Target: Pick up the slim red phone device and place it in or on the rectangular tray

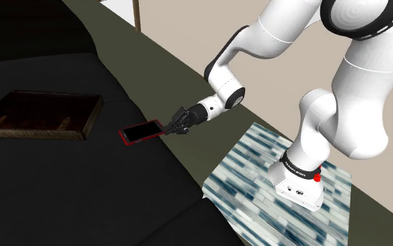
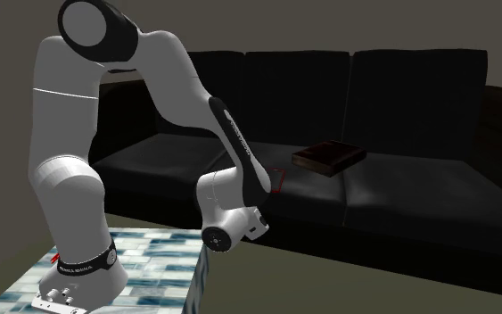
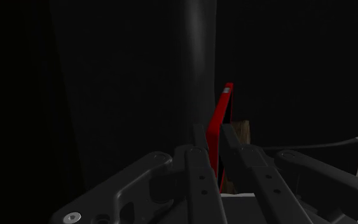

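A black sofa point(image 1: 62, 189) fills the dim room, with the dark brown tray point(image 1: 91, 117) on its seat. The gripper point(image 1: 168, 128) pinches one end of the red phone point(image 1: 140, 132) over the seat near the tray, screen up, its long axis pointing from the gripper toward the tray. The band point(image 1: 296, 166) at the arm's base has writing too small to read.

in your second exterior view the forearm point(image 2: 238, 147) covers most of the red phone point(image 2: 277, 181); the shoulder view's left edge clips the tray point(image 1: 38, 133).
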Robot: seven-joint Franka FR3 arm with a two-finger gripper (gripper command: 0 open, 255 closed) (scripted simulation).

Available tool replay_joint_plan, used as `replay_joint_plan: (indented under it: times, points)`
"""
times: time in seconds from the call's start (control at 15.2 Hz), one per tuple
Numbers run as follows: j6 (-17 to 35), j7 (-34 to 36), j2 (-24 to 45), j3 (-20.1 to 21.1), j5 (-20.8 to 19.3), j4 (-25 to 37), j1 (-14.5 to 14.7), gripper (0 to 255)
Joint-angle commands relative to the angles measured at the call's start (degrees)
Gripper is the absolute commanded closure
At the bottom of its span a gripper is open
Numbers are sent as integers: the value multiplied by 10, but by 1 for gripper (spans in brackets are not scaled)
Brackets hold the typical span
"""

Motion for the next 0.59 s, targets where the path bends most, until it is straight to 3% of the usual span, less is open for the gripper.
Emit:
replay_joint_plan:
  times: [0.0,0.53]
  points:
    - [0,0,0,0,0,0,0,255]
    - [79,38,-103,-18,-42,-14,18,255]
